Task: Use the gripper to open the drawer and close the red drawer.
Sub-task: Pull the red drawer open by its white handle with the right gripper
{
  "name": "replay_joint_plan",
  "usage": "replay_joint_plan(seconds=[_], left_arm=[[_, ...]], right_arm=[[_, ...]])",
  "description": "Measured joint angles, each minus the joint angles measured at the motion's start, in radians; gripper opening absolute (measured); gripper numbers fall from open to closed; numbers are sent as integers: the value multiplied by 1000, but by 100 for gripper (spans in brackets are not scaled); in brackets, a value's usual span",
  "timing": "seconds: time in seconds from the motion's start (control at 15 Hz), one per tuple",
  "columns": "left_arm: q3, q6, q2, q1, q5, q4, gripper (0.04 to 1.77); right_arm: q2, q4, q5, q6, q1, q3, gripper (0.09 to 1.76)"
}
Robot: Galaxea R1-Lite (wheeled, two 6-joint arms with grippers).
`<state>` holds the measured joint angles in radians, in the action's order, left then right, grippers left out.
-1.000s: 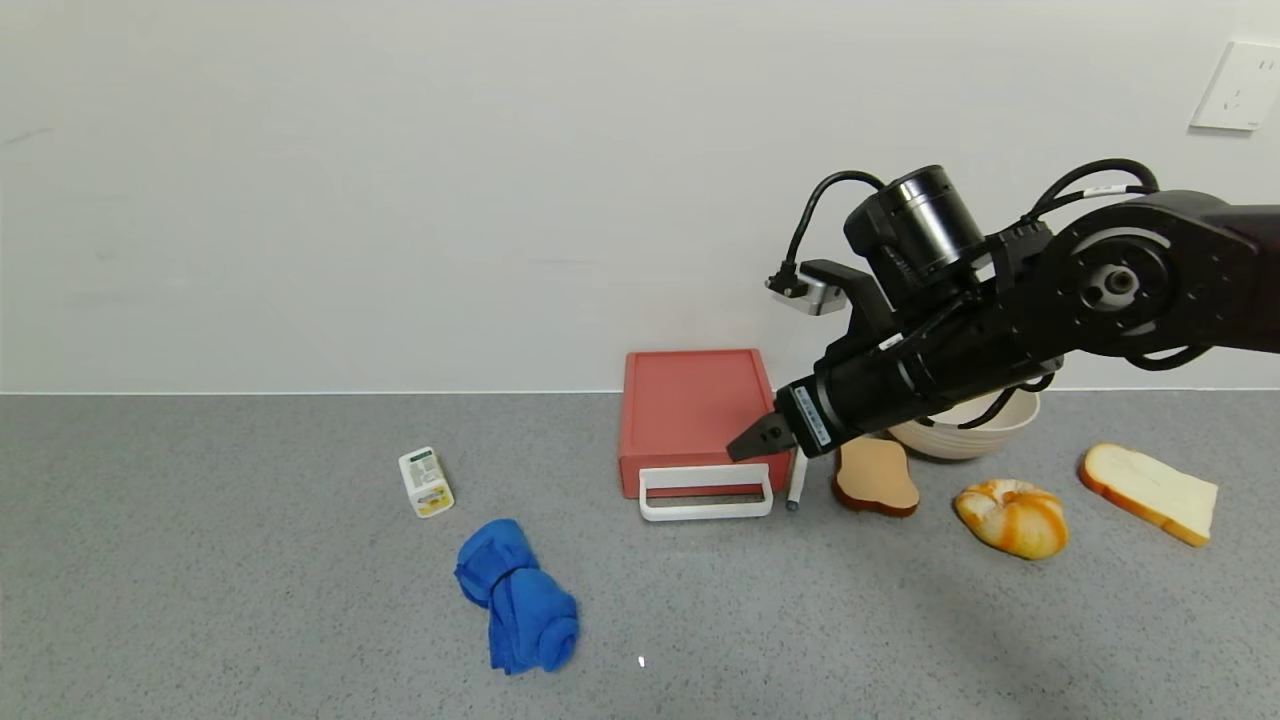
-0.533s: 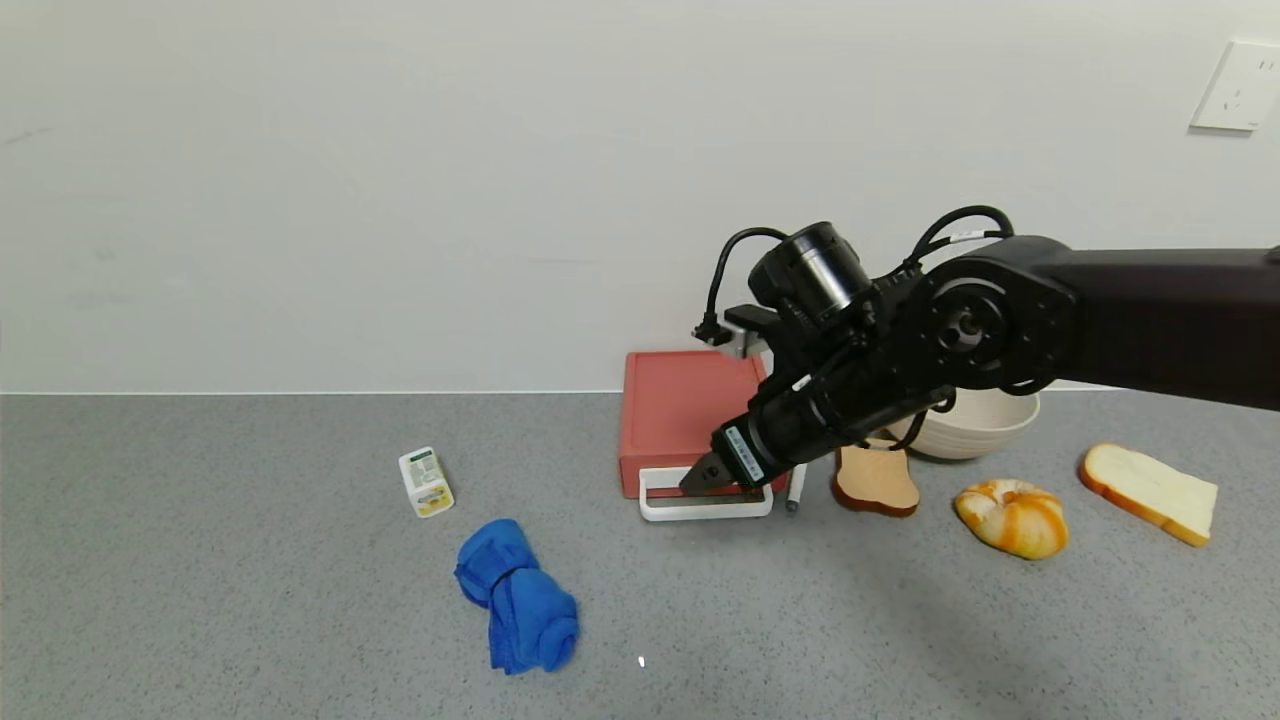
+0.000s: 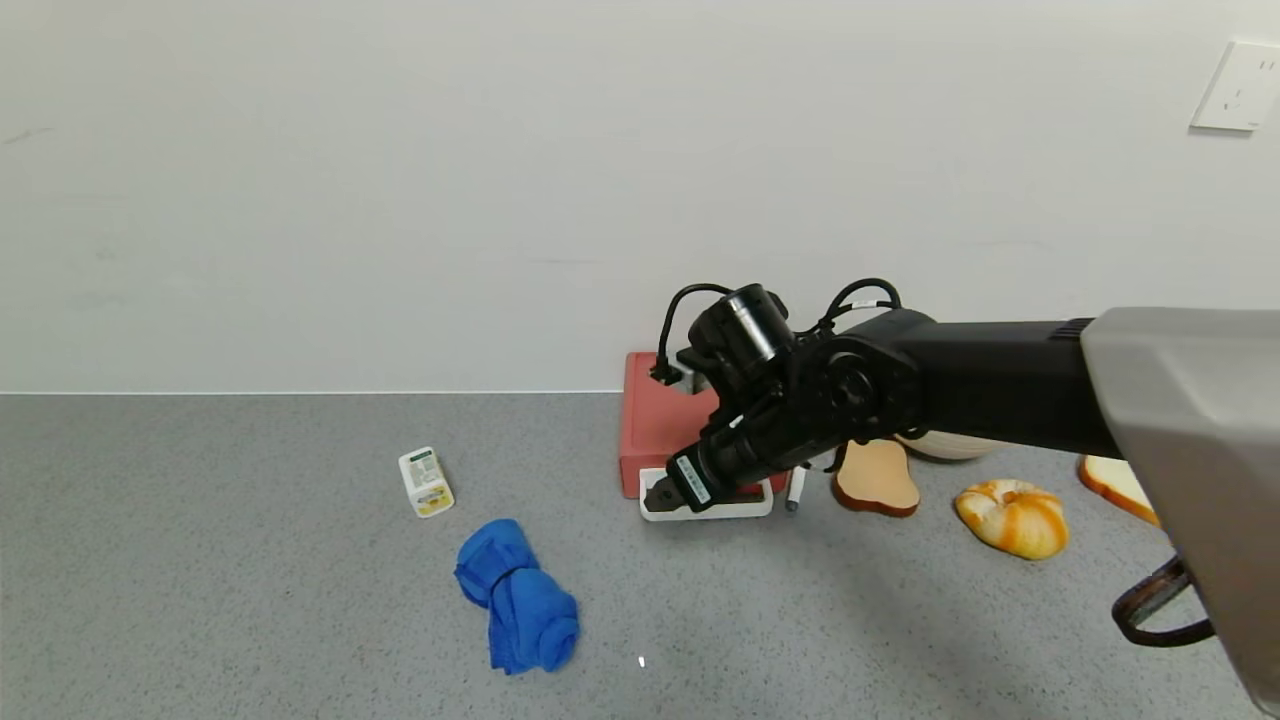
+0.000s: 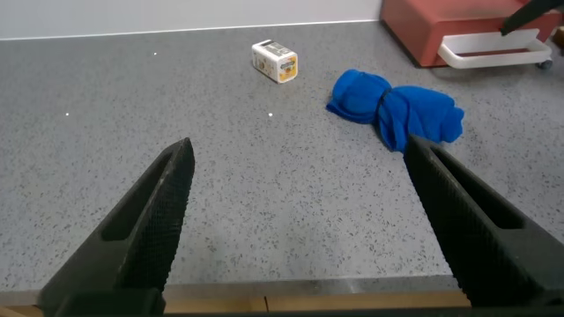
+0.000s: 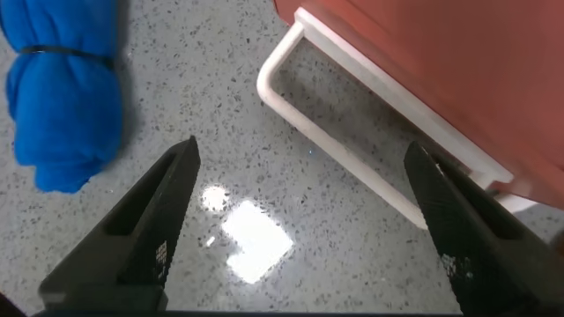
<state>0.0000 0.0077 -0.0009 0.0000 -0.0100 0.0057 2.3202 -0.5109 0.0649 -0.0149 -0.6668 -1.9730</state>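
Reaching for drawer (image 3: 672, 425) handle (image 3: 707, 510): right gripper (image 3: 655, 496) spread over its left end, next hook and pull.

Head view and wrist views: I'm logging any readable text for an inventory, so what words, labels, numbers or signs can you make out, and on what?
No text reads clearly.
Small white carton: green and yellow label, print too small to read.
Right gripper: white barcode sticker, code unreadable.
Wall socket: no markings legible.
Red drawer, blue cloth: no text visible.
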Motion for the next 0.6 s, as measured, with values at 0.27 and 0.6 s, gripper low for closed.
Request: replay_joint_plan(seconds=[0.27, 0.6], left_arm=[[0, 0, 0, 0, 0, 0, 172], [0, 0, 0, 0, 0, 0, 172]], right_arm=[[47, 32, 1, -2, 8, -1, 171], [77, 40, 3, -22, 17, -1, 171]])
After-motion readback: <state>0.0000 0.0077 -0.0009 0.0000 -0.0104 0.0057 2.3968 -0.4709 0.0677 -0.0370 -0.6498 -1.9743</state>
